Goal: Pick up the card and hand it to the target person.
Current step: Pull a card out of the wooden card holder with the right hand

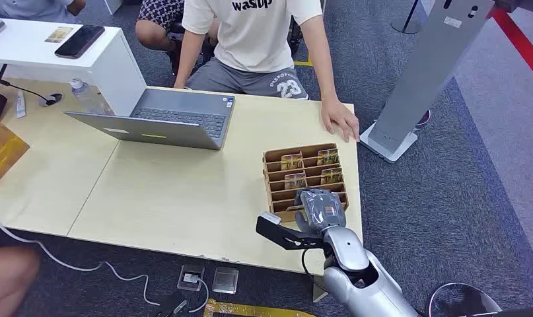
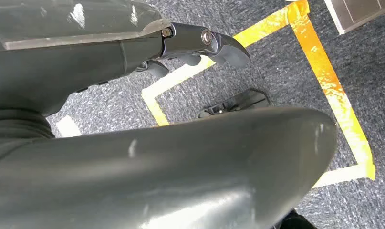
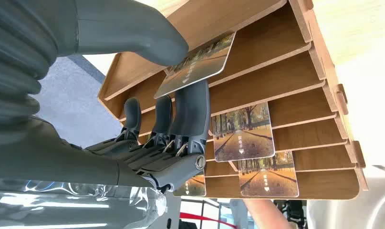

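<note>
Right hand is down over the near rows of the wooden card rack at the table's right end; from its wrist, the thumb and a dark finger pinch one card between them at a rack slot, the other fingers curled alongside. More cards stand in neighbouring slots. Person in a white shirt sits across the table, a hand flat on the tabletop near the rack, laptop open further left; left hand's finger state I cannot tell.
</note>
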Available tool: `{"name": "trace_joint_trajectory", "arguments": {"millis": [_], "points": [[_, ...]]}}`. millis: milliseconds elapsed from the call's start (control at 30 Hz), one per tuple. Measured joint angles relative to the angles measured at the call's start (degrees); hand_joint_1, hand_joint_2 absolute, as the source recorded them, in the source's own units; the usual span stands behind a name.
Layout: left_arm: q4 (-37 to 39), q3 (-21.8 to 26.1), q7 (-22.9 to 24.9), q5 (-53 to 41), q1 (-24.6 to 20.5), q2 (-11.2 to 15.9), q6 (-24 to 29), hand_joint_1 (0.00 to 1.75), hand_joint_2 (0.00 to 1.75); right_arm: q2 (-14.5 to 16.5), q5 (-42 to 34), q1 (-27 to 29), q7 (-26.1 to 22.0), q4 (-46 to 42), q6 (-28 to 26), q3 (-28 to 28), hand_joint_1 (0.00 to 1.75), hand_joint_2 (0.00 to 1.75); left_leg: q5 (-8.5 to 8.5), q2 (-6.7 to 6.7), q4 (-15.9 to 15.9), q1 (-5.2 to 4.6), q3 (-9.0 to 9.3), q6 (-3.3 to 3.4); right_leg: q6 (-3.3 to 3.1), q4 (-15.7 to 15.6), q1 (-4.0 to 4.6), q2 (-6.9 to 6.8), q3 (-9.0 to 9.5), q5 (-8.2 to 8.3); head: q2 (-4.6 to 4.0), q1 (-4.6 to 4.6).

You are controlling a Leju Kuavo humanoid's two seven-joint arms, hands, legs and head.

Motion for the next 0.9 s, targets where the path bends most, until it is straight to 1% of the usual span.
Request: {"name": "trace_joint_trajectory", "arguments": {"millis": [133,333,500,700,833,900], "points": [[0.0,0.0,0.0,-0.02,0.0,-0.05,0.0,0.0,0.0,0.0,0.0,0.11,0.0,0.0,0.02,0.0,1.06,1.75,0.0,0.0,0.0,0.0,0.0,0.0,0.0,0.0,0.0,0.0,0.0,0.0,0.0,0.02],[0.0,0.0,0.07,-0.14,-0.01,-0.1,0.0,0.0,0.0,0.0,-0.04,0.29,0.0,0.06,0.02,0.0,1.34,1.75,0.0,0.0,0.0,0.0,0.0,0.0,0.0,0.0,0.0,0.0,-0.01,0.0,0.0,0.04],[0.0,0.0,0.17,-0.34,-0.02,-0.13,0.02,0.0,0.0,0.0,-0.04,0.27,0.0,0.09,0.01,-0.03,1.44,1.75,0.0,0.0,0.0,0.0,0.0,0.0,0.0,0.0,0.0,0.0,0.0,0.0,0.0,0.05],[-0.01,0.0,0.19,-0.63,-0.04,-0.15,0.0,0.0,0.0,0.0,-0.04,0.24,-0.05,0.09,-0.1,-0.05,1.49,1.75,0.0,0.0,0.0,0.0,0.0,0.0,0.0,0.0,0.0,0.0,0.0,0.0,0.0,0.05],[-0.02,0.0,-0.76,-1.07,-0.05,-0.19,-0.47,0.0,1.75,0.0,0.01,0.24,-0.18,0.09,-0.17,-0.07,1.52,1.75,0.0,0.0,0.0,0.0,0.0,0.0,0.0,0.0,0.0,0.0,0.0,0.0,0.0,0.05],[-0.02,0.0,-1.48,-1.34,-0.08,-0.2,-0.88,0.0,1.75,-0.01,0.03,0.24,-0.27,0.09,-0.2,-0.08,1.52,1.75,0.0,0.0,0.0,0.0,0.0,0.0,0.0,0.0,0.0,0.0,0.0,0.0,0.0,0.05]]}}
